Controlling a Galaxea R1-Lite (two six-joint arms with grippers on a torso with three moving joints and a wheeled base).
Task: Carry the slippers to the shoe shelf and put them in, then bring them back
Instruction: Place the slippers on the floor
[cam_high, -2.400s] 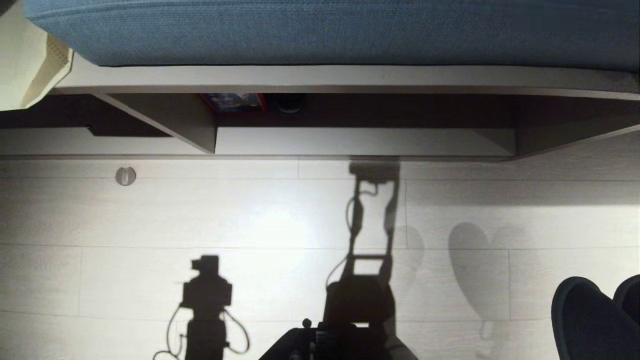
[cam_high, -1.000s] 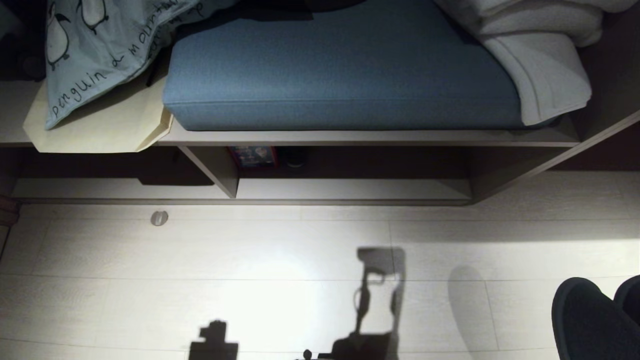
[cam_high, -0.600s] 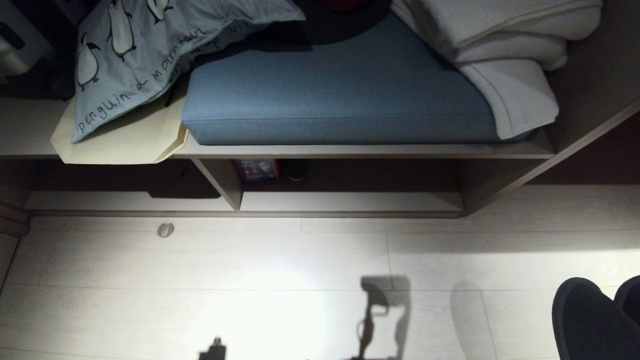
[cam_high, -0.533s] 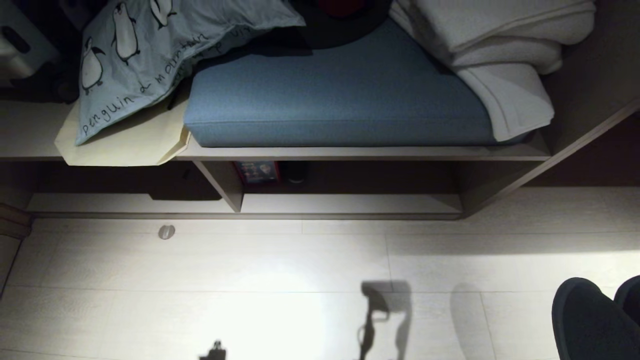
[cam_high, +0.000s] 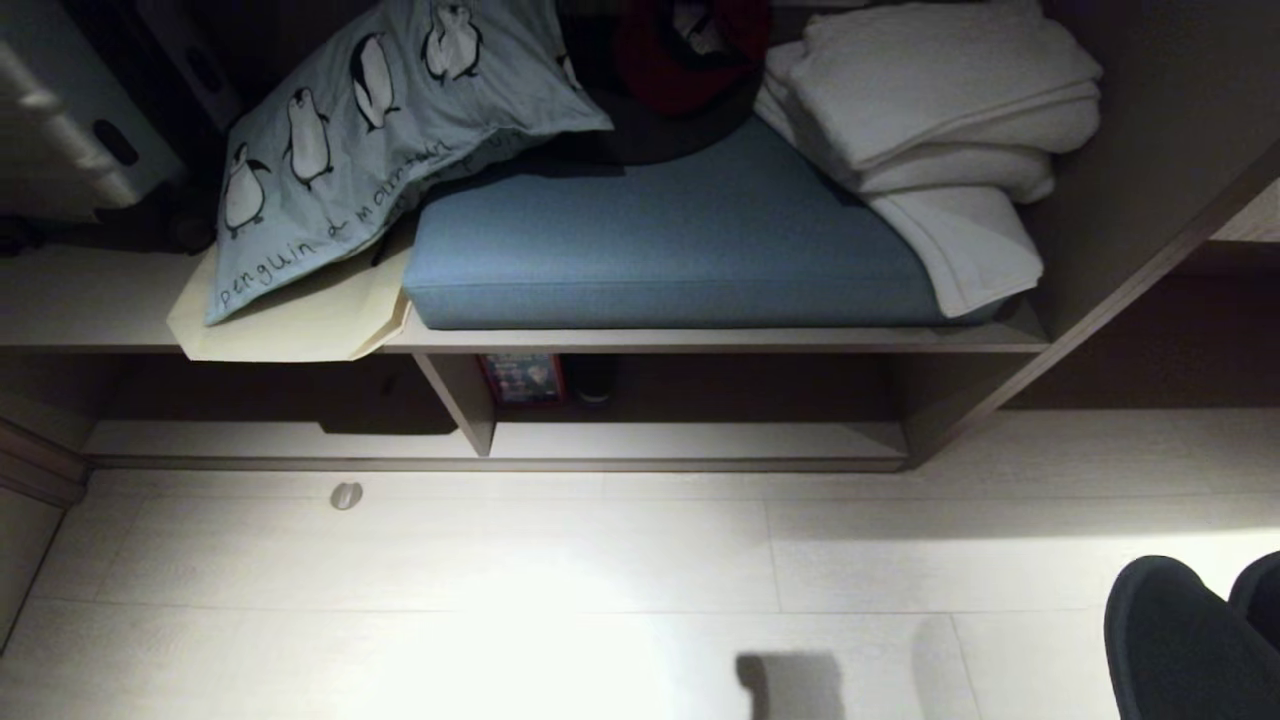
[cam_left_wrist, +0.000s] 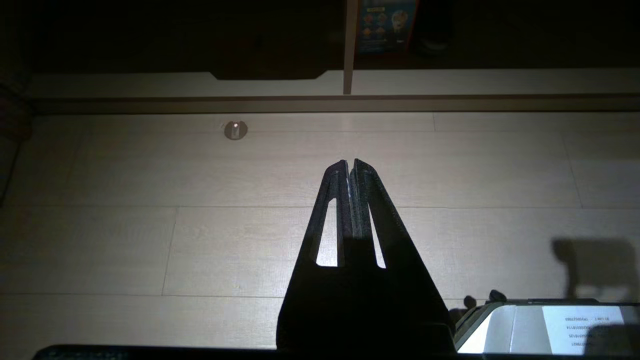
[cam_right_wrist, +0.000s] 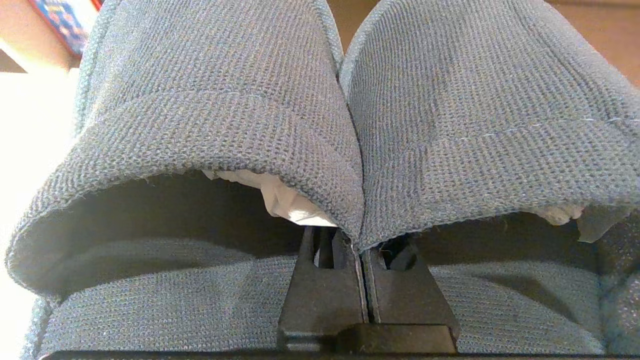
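The two dark knitted slippers (cam_right_wrist: 215, 100) lie side by side in the right wrist view, and my right gripper (cam_right_wrist: 359, 250) is shut on their touching inner edges. White paper shows inside both. In the head view their toes (cam_high: 1175, 640) poke in at the lower right, above the floor. The shoe shelf (cam_high: 700, 440) is the low open compartment under the bench, with a pale base board, a dark back and one upright divider (cam_high: 460, 400). My left gripper (cam_left_wrist: 350, 162) hangs shut and empty over the floor, pointing towards the shelf's base board (cam_left_wrist: 450, 80).
On the bench lie a blue cushion (cam_high: 670, 240), a penguin pillow (cam_high: 380, 130) and folded white blankets (cam_high: 930, 110). A colourful box (cam_high: 522, 378) stands at the shelf's back beside the divider. A round metal stop (cam_high: 346, 495) sits on the pale plank floor.
The whole head view has shifted: the bench and shelf slid down the picture, more of the bench top shows, and my shadows dropped out below. The slippers stay held as before.
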